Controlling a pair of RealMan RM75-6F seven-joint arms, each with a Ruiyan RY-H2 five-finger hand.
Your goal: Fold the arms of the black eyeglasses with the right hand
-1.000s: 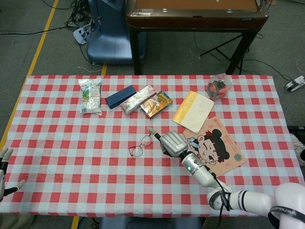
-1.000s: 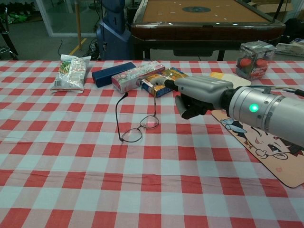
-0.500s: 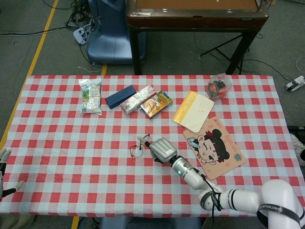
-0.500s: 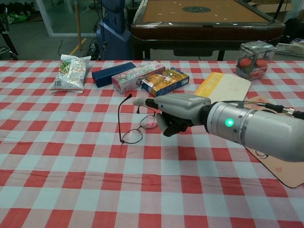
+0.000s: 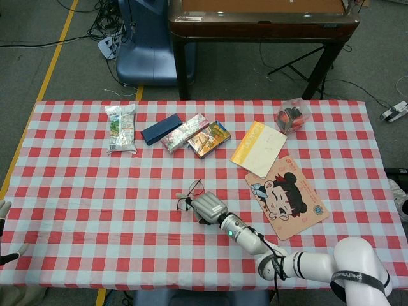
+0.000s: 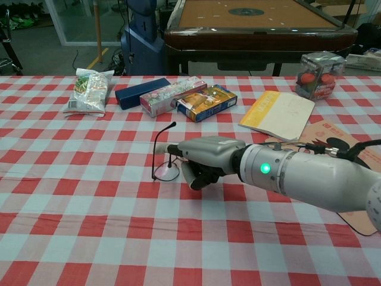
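The black eyeglasses (image 6: 164, 168) lie on the checked tablecloth near the middle of the table, one arm sticking up and back. In the head view the eyeglasses (image 5: 187, 194) peek out just left of my right hand (image 5: 206, 207). My right hand (image 6: 205, 158) lies over the frame's right side and hides that lens. One finger stretches left onto the frame and the others curl underneath. Whether they pinch the frame is hidden. Only the spread fingers of my left hand (image 5: 4, 211) show, at the table's near left edge, holding nothing.
Along the back lie a snack bag (image 6: 89, 89), a dark blue case (image 6: 141, 92), two boxes (image 6: 190, 98), a yellow notebook (image 6: 277, 114) and a clear pack with red items (image 6: 319, 74). A cartoon mat (image 5: 290, 197) lies right of my forearm.
My right hand has moved left, nearer and down onto the eyeglasses, now covering the right lens. The eyeglasses stayed about where they were, and one arm still sticks up. The left hand stayed put.
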